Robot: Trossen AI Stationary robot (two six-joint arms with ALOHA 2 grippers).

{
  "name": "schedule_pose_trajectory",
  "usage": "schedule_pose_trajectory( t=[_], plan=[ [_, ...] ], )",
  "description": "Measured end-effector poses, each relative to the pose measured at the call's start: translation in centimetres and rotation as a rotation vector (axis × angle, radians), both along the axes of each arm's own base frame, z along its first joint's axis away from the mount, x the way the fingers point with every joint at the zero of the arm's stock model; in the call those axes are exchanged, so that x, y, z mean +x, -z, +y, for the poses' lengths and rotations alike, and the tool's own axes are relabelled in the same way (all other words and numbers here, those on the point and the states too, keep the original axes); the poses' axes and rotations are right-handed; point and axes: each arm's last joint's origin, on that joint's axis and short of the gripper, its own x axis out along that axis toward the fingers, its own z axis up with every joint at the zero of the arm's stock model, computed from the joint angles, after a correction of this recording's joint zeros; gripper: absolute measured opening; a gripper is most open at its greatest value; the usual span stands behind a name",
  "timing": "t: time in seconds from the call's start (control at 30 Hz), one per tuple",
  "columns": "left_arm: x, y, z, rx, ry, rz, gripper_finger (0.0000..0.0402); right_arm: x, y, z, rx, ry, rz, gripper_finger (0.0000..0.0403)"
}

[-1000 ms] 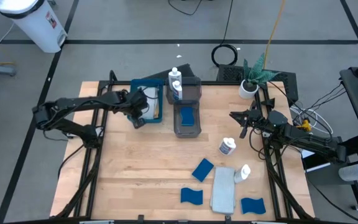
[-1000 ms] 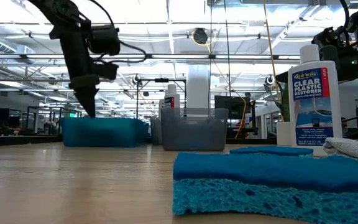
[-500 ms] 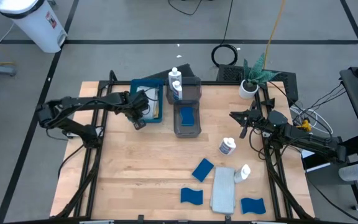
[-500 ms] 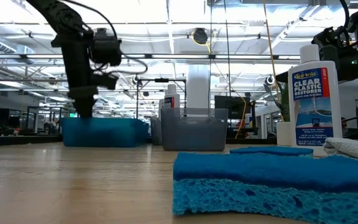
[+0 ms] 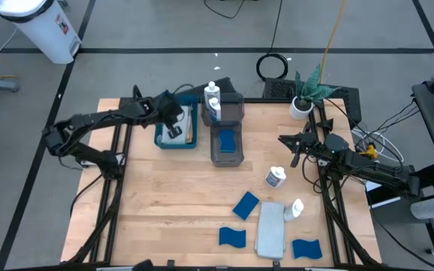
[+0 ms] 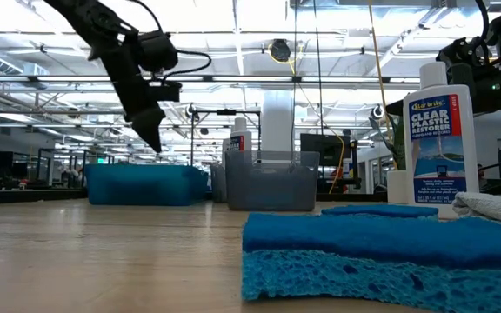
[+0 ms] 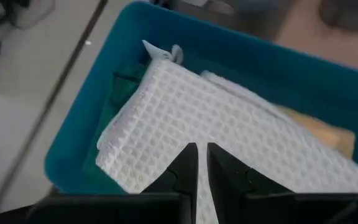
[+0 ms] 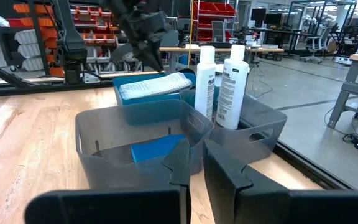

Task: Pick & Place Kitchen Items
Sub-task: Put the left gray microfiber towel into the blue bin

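Observation:
My left gripper [image 5: 174, 131] is shut on nothing and hovers slanting down over the blue tray [image 5: 159, 132]; it stays clear of the tray's top in the low view [image 6: 154, 143]. In the tray a light grey waffle cloth [image 7: 229, 137] lies on a dark green cloth [image 7: 118, 106]. My right gripper [image 5: 293, 156] waits shut at the table's right side. Two white bottles [image 5: 212, 102] stand in the far grey bin, and a blue sponge [image 5: 227, 141] lies in the near one. Another bottle [image 5: 276, 178] lies on the table.
Near the front edge lie a folded grey cloth [image 5: 271, 228], a bottle [image 5: 295, 208] and three blue sponges [image 5: 245, 205] [image 5: 232, 238] [image 5: 306, 248]. A potted plant [image 5: 304, 96] stands at the far right corner. Bare wood lies at the table's left and middle.
My left gripper has risen from the tray's near edge and swung toward the far edge and the right, over the cloth in the tray. It has tipped to a flatter slant and stayed shut.

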Motion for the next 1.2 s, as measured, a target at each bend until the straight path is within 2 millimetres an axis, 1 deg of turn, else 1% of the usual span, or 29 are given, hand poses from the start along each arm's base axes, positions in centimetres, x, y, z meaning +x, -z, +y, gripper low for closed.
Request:
schedule_pose_trajectory(
  t=[0.1,0.2,0.33,0.53,0.67,0.73,0.83,1.0,1.2],
  plan=[
    [-0.5,0.5,1.6,-0.053,-0.059,-0.060,0.0037,0.0,0.0,0.0,0.000,0.000,0.000,0.0020],
    [-1.0,1.4,2.9,-0.113,-0.148,-0.082,0.0037,0.0,0.0,0.0,0.000,0.000,0.000,0.0020],
    [-1.4,2.9,4.1,-0.170,-0.243,-0.074,0.0037,0.0,0.0,0.0,0.000,0.000,0.000,0.0020],
    [-1.0,5.5,4.9,-0.235,-0.241,-0.009,0.0037,0.0,0.0,0.0,0.000,0.000,0.000,0.0020],
    [-0.9,5.8,4.9,-0.232,-0.221,0.007,0.0037,0.0,0.0,0.0,0.000,0.000,0.000,0.0020],
    [-1.0,5.3,4.8,-0.225,-0.222,-0.004,0.0037,0.0,0.0,0.0,0.000,0.000,0.000,0.0020],
    [-1.4,4.0,4.6,-0.185,-0.225,-0.029,0.0037,0.0,0.0,0.0,0.000,0.000,0.000,0.0020],
    [-2.2,0.7,3.8,-0.088,-0.220,-0.119,0.0037,0.0,0.0,0.0,0.000,0.000,0.000,0.0020],
    [-2.8,-3.2,2.8,0.038,-0.207,-0.295,0.0037,0.0,0.0,0.0,0.000,0.000,0.000,0.0020]
  ],
)
